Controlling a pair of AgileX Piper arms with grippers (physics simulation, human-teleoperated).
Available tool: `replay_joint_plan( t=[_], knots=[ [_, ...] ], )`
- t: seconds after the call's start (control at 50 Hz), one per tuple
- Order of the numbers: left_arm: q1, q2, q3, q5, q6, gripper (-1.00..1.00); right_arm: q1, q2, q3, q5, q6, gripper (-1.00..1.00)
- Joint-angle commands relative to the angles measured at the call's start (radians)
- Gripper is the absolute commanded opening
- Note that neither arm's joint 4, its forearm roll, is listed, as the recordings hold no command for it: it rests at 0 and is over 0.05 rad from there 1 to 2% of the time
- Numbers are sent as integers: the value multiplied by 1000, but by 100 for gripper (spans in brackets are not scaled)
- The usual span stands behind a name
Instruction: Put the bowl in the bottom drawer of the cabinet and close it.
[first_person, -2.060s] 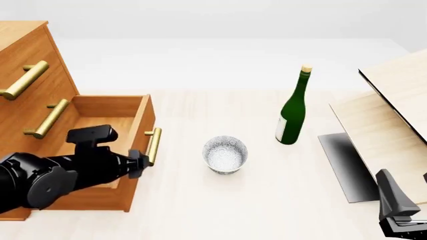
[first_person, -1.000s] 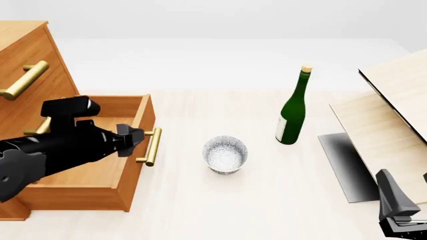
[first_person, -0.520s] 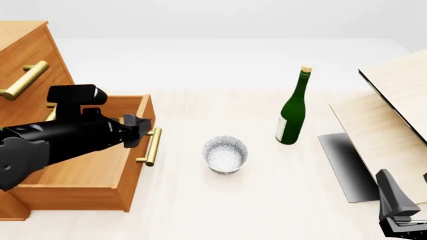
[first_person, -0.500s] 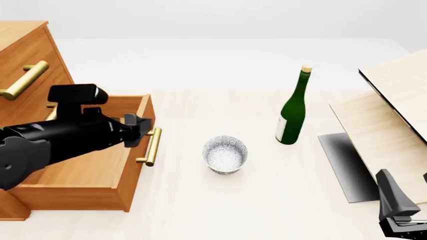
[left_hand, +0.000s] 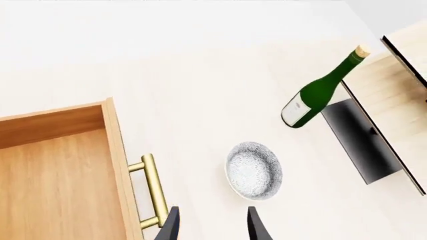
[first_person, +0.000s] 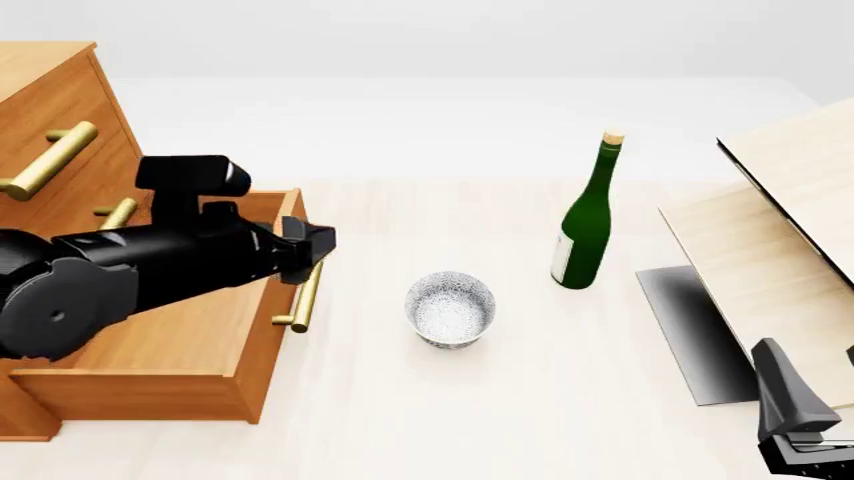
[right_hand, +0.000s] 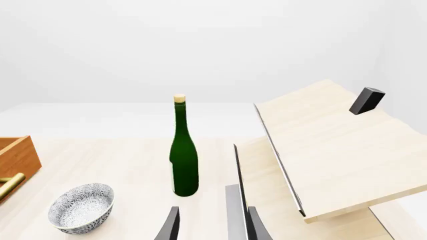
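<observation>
Two grippers, neither holding anything: left gripper (first_person: 315, 252) has its fingers parted above the drawer (first_person: 174, 345) front, right gripper (right_hand: 208, 225) parted and parked low, well apart. Drawer is pulled open, empty; bowl (first_person: 450, 309) sits upright on the table between handle (first_person: 304, 293) and bottle (first_person: 583, 216). Risk: the glossy bowl may slip from a rim pinch, or a swing nudges the handle. Since earlier, left arm has risen and moved bowlward; bowl unmoved.
</observation>
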Motion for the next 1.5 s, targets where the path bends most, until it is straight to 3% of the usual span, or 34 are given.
replay_joint_plan(
  t=[0.02, 0.58, 1.5],
  knots=[
    [-33, 24, -8, -32, -20, 100, 0, 0, 0, 0, 0, 100],
    [-70, 83, -41, -101, -57, 100, 0, 0, 0, 0, 0, 100],
    [-62, 224, -91, -208, -103, 100, 0, 0, 0, 0, 0, 100]
  ],
)
